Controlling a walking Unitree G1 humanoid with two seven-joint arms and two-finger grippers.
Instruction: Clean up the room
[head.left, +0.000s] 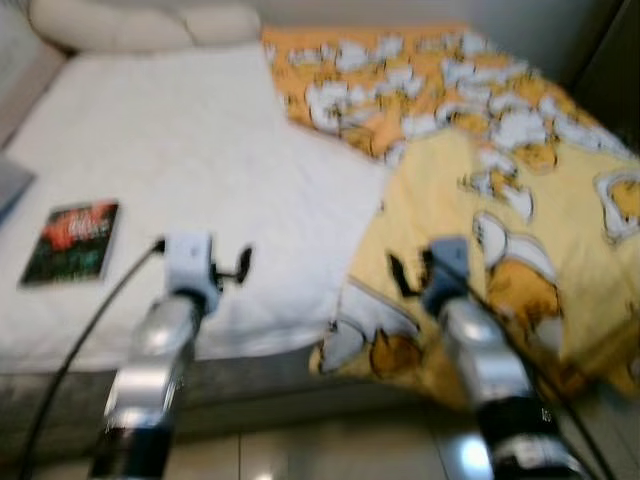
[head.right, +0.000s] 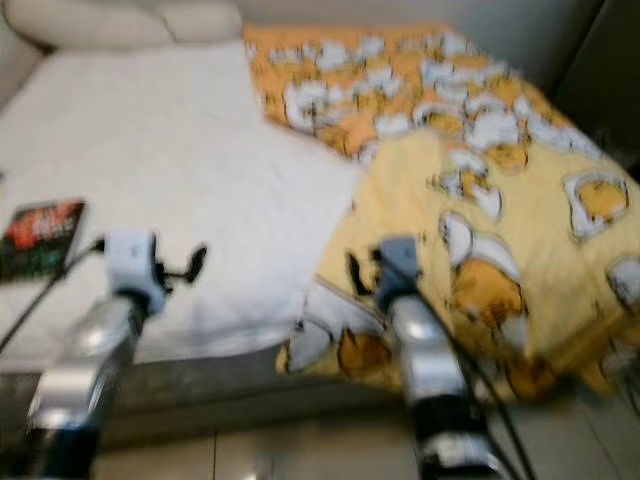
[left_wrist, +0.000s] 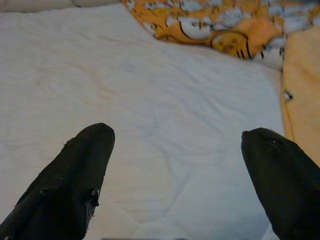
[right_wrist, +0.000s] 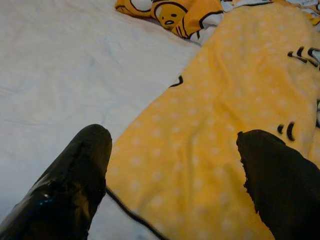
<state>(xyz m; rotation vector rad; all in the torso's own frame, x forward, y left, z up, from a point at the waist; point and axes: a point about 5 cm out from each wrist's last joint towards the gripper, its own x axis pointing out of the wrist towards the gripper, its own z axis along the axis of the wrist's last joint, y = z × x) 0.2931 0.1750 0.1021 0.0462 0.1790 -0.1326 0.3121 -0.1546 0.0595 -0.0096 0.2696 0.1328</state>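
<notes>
Across the bed (head.left: 180, 150), from twelve to four o'clock, the yellow blanket (head.left: 540, 200) is heaped, soft and light; its folded edge is best pinched. Both the left gripper (left_wrist: 175, 175) and right gripper (right_wrist: 172, 175) are held apart, empty. Open sheet and a book (head.left: 72, 240) are seen at nine o'clock.

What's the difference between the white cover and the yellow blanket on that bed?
The white cover is plain and lies fairly flat over the robot's left side of the bed; the yellow blanket is printed with cartoon figures and lies rumpled on the right side. The white cover carries a book; the yellow blanket spills over the bed's near edge. The open left gripper hovers over the cover, the open right gripper over the blanket. Both are soft bedding.
</notes>
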